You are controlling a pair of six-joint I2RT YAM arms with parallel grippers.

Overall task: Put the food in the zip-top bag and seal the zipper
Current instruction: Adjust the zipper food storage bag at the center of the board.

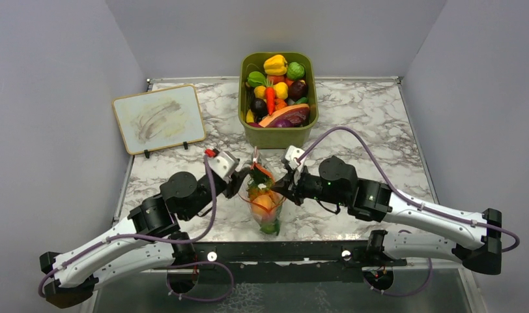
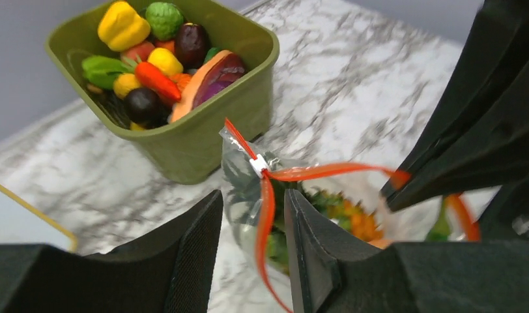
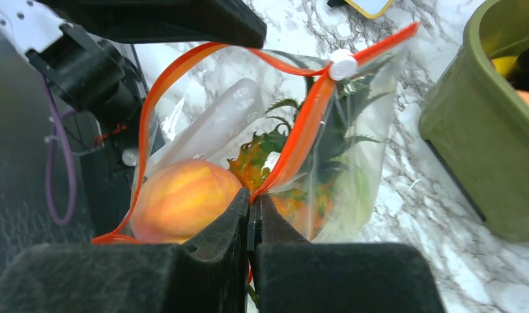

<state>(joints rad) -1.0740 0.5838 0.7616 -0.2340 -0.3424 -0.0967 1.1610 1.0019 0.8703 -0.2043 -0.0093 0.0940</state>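
Top external view
- Zip-top bag (image 1: 265, 203): is held upright on the marble table (image 1: 366, 117), near its front edge, between the two grippers.
- Food: orange and green pieces are seen inside the bag.
- Left gripper (image 1: 243, 182): is placed at the bag's left side; its grip cannot be told from here.
- Right gripper (image 1: 279, 189): is pressed to the bag's right side.
- Olive-green bin (image 1: 278, 137): is set just behind the bag and is filled with toy produce.
- Whiteboard (image 1: 159, 119): is propped at the table's back left.

Left wrist view
- Left gripper (image 2: 253, 199): is released, with a gap seen between the jaws.
- Zipper (image 2: 327, 171): is looped open around the mouth; one stretch hangs in that gap and is not pinched.
- White slider (image 2: 258, 164): is found at the mouth's far end, close to the bin.

Right wrist view
- Right gripper (image 3: 252, 205): is clenched on the zipper, with the jaws closed tight.
- Round orange-peach fruit (image 3: 184, 199): is lodged inside the bag, just beyond the fingers.
- Bumpy orange fruit (image 3: 252, 160): is seen in the bag beside it, together with its green leaves.
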